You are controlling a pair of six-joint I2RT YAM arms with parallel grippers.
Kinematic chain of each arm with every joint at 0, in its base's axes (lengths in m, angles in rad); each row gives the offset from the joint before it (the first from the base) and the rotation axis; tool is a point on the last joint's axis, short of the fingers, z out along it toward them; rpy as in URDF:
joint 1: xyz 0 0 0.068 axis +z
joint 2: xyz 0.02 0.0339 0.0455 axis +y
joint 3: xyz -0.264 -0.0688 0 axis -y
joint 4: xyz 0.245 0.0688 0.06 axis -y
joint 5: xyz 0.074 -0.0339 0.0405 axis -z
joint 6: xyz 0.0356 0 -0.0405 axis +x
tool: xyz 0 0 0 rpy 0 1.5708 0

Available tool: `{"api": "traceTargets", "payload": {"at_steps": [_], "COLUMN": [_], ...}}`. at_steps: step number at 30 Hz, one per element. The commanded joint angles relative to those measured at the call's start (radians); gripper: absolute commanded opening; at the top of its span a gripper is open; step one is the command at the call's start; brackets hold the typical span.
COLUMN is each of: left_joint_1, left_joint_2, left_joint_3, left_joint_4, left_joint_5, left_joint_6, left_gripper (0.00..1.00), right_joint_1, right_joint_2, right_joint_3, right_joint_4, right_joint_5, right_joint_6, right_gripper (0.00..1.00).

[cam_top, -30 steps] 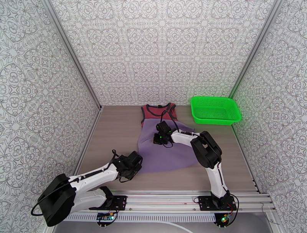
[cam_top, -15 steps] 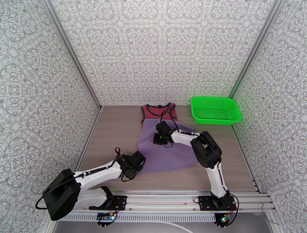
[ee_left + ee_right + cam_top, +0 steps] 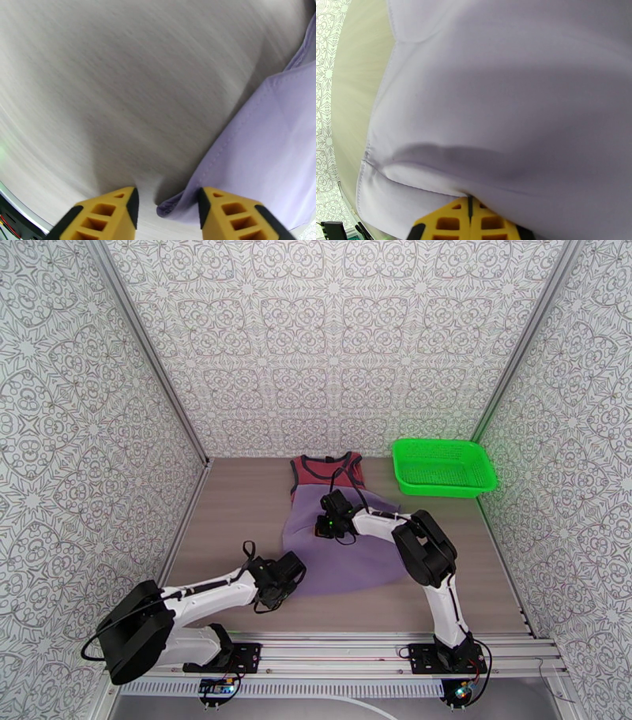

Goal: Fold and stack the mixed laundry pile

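Laundry lies across the middle of the wood-grain table (image 3: pixel 237 508). The largest piece is the lavender garment (image 3: pixel 355 560), spread nearly flat with its broad hem toward the near edge. It overlaps the lower part of the dark red tank top (image 3: pixel 328 470), whose dark-trimmed neck and armholes show at the far side. The tank top lies just left of the green mesh basket (image 3: pixel 445 489), which stands apart from both garments. Both pieces look thin, light and limp. I judge that they will sag and drag rather than keep a shape and will slide easily over the smooth tabletop. They will probably lift as a single layer only if the fingers catch a stitched edge. The best hold on the lavender one seems to be its hemmed corners, where the doubled seam gives some body. The left gripper (image 3: pixel 168 205) sits low at the near left corner of that garment with its yellow fingers spread, and the curled hem corner lies between them, not pinched. The right gripper (image 3: pixel 470 209) rests on the garment's far part with its fingers pressed together. A crease gathers at their tips, but I cannot tell whether any cloth is caught between them. The overhead view gives the whole layout and the overlap of the two garments. The left wrist view adds the hem stitching and the turned-up corner, and the right wrist view adds the crease and a side seam.
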Motion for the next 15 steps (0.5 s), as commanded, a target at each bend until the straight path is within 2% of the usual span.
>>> {"api": "traceTargets", "payload": {"at_steps": [1, 5, 9, 15], "left_joint_1": [-0.020, 0.017, 0.075, 0.122], "left_joint_2": [0.025, -0.007, -0.059, -0.069], "left_joint_3": [0.047, 0.097, 0.110, 0.081], "left_joint_4": [-0.004, -0.120, -0.200, -0.167], "left_joint_5": [0.159, 0.209, 0.213, 0.215], "left_joint_6": [-0.001, 0.068, 0.115, 0.129], "left_gripper": [0.48, 0.49, 0.50, 0.49], "right_joint_1": [0.003, 0.003, 0.003, 0.003], "right_joint_2": [0.047, 0.051, 0.050, 0.050], "right_joint_3": [-0.026, -0.024, -0.029, -0.030], "right_joint_4": [-0.041, -0.035, -0.028, -0.024], "right_joint_5": [-0.025, -0.035, -0.037, -0.044], "right_joint_6": [0.014, 0.014, 0.011, 0.007], "right_gripper": [0.00, 0.00, 0.00, 0.00]}}
